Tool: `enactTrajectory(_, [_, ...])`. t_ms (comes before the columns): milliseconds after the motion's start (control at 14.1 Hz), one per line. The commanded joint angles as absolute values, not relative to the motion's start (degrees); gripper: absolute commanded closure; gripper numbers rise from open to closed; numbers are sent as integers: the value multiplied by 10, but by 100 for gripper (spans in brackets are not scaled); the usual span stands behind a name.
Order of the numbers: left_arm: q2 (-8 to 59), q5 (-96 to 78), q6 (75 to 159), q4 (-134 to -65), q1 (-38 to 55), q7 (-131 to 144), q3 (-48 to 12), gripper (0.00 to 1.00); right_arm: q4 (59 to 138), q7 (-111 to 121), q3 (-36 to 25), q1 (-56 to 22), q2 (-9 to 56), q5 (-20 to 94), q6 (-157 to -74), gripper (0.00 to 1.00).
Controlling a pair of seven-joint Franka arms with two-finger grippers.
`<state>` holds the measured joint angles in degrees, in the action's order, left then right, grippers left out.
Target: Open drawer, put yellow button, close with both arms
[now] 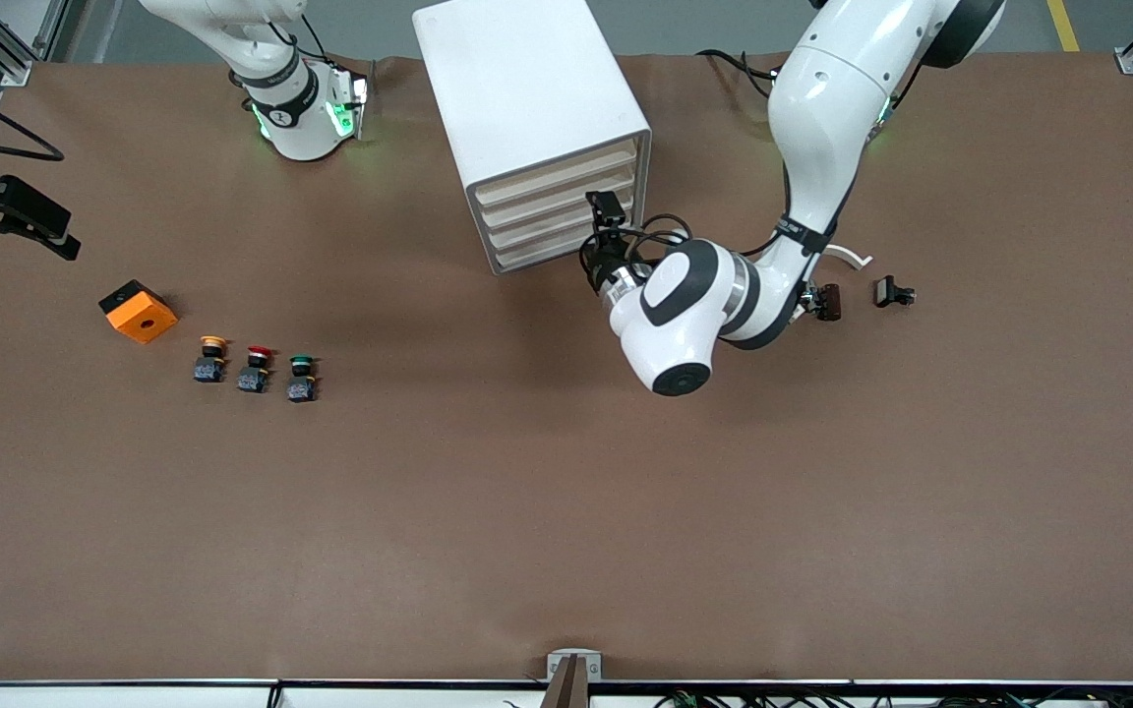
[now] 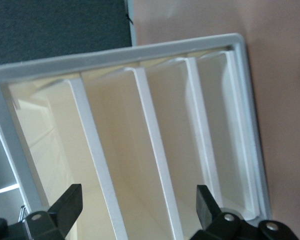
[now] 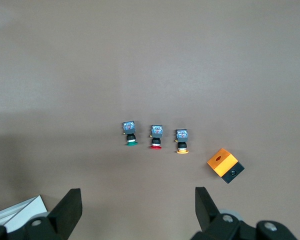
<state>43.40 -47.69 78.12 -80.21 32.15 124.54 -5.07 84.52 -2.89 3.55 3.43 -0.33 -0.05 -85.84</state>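
Observation:
The white cabinet (image 1: 527,88) stands near the robots' bases with all four cream drawers shut. The top drawer (image 1: 557,169) also shows in the left wrist view (image 2: 42,140). My left gripper (image 1: 600,231) is open and empty just in front of the drawer fronts; in the left wrist view (image 2: 137,205) its fingers straddle the middle drawers. The yellow button (image 1: 211,357) stands on the table toward the right arm's end, at the end of a row of three. My right gripper (image 3: 138,210) is open and empty high over the table, with the yellow button (image 3: 181,142) in sight below. It is at the left edge of the front view.
A red button (image 1: 256,367) and a green button (image 1: 302,377) stand beside the yellow one. An orange block (image 1: 138,311) lies beside the row. Two small dark parts (image 1: 830,300) (image 1: 891,291) and a white curved piece (image 1: 852,258) lie near the left arm.

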Motion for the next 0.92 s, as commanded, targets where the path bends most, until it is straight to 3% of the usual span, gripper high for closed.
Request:
enactTrajectory(0, [441,-496,779,-791,335,1287,-47,0,830,-25,43,35,11,-20,-853,0])
enactTrajectory(213, [449,-517,779,-791,350,1314,-47,0,835,-7,39,60,14,-32,-846,0])
enactTrajectory(425, [454,-538,777,-791,351,1349,-47,0,838,98,39,103,66,-49,-852,0])
enactTrajectory(638, [454,-539,775,-791,356,1366,-48,25,868,102,39,130,102,-72,-913,0])
enactTrajectory(851, [452,-538,773,-791,357,1368,-48,31,971,102,40,132,98,-109,-1035,0])
